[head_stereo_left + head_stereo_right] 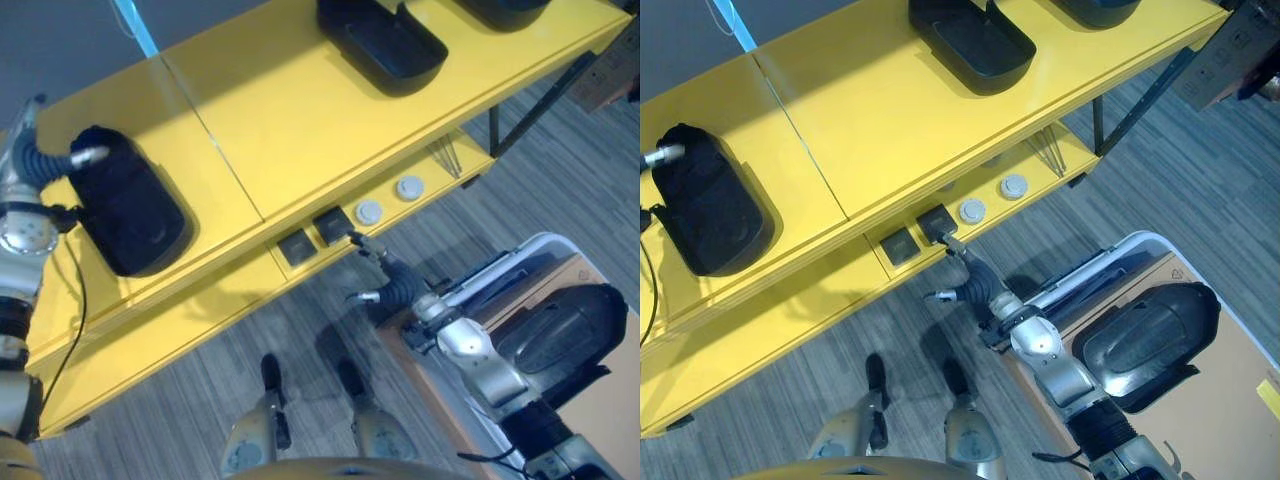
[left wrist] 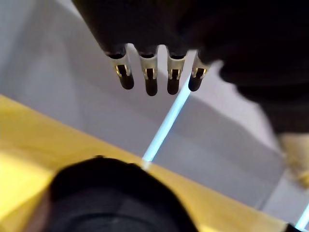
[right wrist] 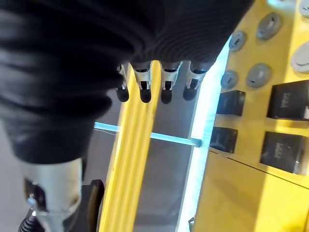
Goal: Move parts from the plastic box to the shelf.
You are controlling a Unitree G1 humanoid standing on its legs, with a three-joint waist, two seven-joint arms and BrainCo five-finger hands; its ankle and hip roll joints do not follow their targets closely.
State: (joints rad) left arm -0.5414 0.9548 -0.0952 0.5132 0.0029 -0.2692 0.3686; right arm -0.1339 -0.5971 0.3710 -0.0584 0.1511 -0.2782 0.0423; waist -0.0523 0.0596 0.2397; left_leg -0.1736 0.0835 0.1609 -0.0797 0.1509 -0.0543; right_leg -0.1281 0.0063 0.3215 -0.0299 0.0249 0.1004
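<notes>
Since your right hand [image 1: 392, 280] hangs with its fingers straight and relaxed and nothing between them, you are looking at an empty hand just short of the yellow shelf's lower board [image 1: 230, 300]. One of its fingertips reaches toward the nearer of two small black square parts [image 1: 333, 226] that lie side by side at that board's near edge; whether it touches, you cannot tell. Just right of those squares sit two small grey round discs [image 1: 369, 212], also on the lower board.

Going outward the other way, down your right arm, you come to the clear plastic box with pale walls [image 1: 1140, 245], low on the right and behind the hand. A large glossy black moulded part [image 1: 1150, 335] lies in it, its long axis slanting from near-left to far-right. So the next piece lies behind and to the right of the right hand, well apart from the shelf; you would likely have to swing back for it.

Your left hand [image 2: 150, 72] is far off on the left, its fingers straight and holding nothing, hovering over a black oblong tray [image 1: 125, 205] on the yellow upper shelf top [image 1: 280, 110]. Judged from this, the right hand is much the nearer to the box.
</notes>
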